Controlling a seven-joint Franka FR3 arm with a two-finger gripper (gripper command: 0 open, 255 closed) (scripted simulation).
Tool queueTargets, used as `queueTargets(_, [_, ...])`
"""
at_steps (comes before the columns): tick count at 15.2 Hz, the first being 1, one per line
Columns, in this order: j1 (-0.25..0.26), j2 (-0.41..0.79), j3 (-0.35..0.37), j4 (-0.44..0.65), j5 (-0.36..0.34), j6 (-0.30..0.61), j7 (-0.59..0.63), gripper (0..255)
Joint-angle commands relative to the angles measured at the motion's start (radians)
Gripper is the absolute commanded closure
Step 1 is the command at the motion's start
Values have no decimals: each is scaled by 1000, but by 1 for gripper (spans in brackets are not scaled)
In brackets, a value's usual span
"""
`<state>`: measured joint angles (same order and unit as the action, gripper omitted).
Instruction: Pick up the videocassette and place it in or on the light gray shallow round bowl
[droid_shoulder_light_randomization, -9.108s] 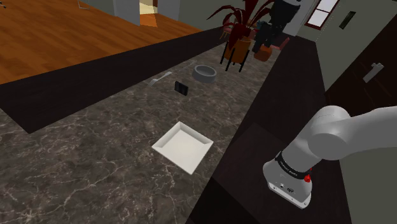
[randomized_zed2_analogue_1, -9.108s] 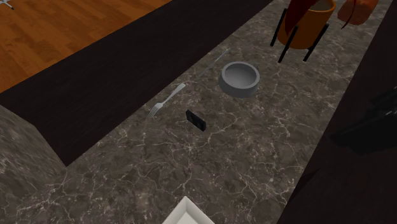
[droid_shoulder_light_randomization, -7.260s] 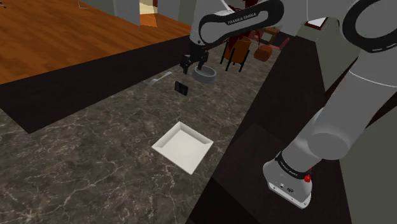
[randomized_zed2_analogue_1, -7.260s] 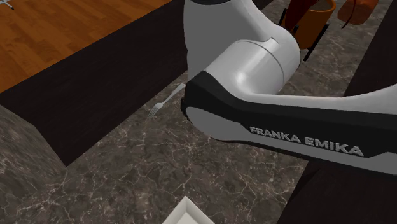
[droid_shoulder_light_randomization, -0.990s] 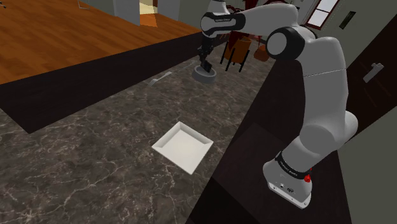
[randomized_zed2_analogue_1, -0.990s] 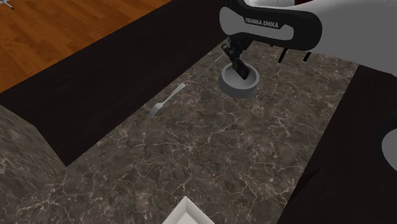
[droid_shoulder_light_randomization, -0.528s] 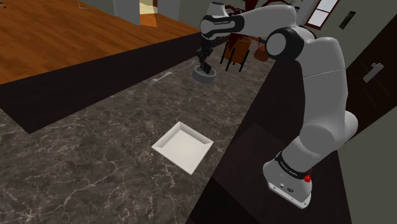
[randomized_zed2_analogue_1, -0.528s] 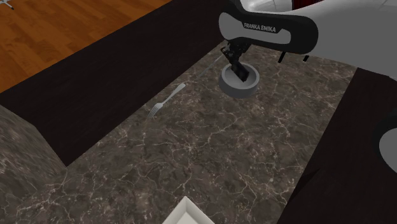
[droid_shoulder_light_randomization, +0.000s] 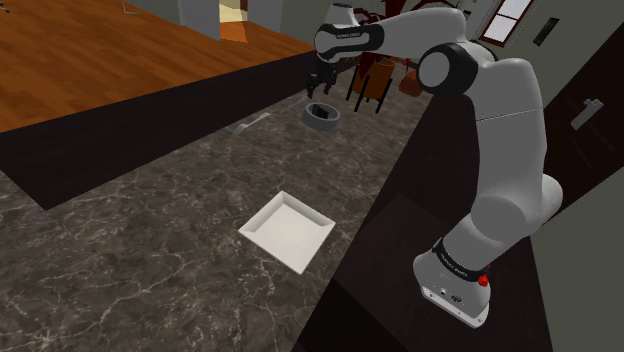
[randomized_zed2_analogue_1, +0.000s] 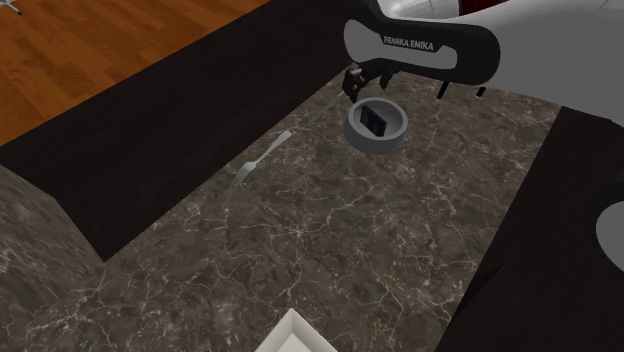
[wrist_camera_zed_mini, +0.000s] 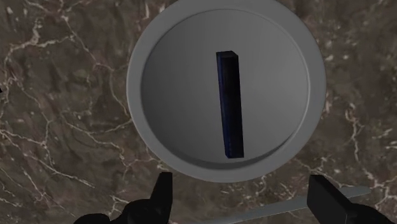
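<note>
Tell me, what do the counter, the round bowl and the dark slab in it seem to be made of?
Counter: looks like dark brown marble, going by its pale branching veins.
Bowl: plain matte light grey with no grain or shine; it could be ceramic or plastic.
Videocassette: smooth black with a faint blue sheen, probably plastic.

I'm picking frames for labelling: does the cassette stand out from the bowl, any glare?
Wrist view: videocassette dark, faintly blue, clear against the evenly lit grey bowl, no glare. Second exterior view: a small black patch in the bowl. Shoulder view: dim, just a dark speck.
</note>
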<state>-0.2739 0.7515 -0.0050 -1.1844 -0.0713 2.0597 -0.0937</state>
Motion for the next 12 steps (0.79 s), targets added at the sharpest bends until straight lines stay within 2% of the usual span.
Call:
queueTargets(1, [1, -16, 0, 6, 0, -22, 0, 0])
queueTargets(4, [4, -55, 1, 34, 1, -89, -1, 0])
queueTargets(12, [4, -55, 1, 34, 1, -89, -1, 0])
